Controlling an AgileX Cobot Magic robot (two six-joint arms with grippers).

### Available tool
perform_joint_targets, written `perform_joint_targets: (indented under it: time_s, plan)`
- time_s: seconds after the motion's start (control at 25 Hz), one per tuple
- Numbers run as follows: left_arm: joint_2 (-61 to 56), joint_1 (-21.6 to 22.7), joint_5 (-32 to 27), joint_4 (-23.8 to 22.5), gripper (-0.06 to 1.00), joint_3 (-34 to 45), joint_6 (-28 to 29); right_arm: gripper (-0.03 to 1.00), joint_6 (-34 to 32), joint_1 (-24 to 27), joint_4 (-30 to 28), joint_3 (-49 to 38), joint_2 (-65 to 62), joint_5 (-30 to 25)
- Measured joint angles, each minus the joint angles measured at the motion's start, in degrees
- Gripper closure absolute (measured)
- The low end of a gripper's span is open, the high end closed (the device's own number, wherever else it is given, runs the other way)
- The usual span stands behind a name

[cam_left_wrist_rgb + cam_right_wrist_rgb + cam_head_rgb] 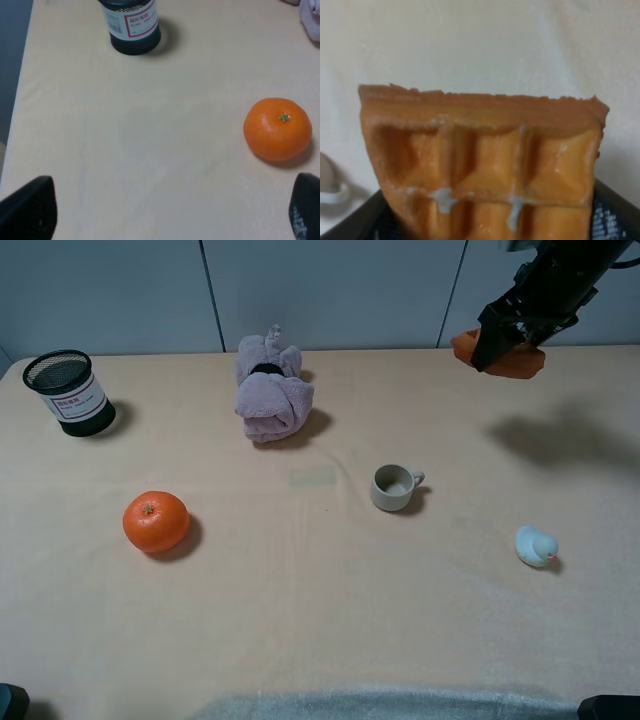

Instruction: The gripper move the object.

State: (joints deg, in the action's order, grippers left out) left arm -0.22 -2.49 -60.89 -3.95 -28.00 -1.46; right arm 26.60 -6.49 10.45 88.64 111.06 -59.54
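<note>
My right gripper [505,345] is shut on the orange-brown toy waffle wedge [512,360] and holds it high above the table's far right, with its shadow on the cloth below. In the right wrist view the waffle [485,165] fills the frame, its square grid facing the camera, between dark fingers [615,215]. My left gripper [170,210] is open and empty near the table's front left; only its two dark fingertips [30,207] show.
A round orange fruit [156,521] lies at the left, also in the left wrist view [277,128]. A black mesh pen cup [70,392] stands far left. A purple plush toy [271,390], a small mug [395,486] and a pale blue duck [535,546] are on the cloth.
</note>
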Motion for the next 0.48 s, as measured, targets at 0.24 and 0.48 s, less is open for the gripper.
perform_joint_targets:
  time_s: [0.24, 0.48]
  plan:
    - [0.0, 0.0, 0.0, 0.0, 0.03, 0.0, 0.0, 0.48, -5.1, -4.8, -4.2, 0.0, -2.0, -0.8]
    - [0.0, 0.0, 0.0, 0.0, 0.03, 0.0, 0.0, 0.48, -7.9, -8.7, -5.6, 0.0, -2.1, -1.4]
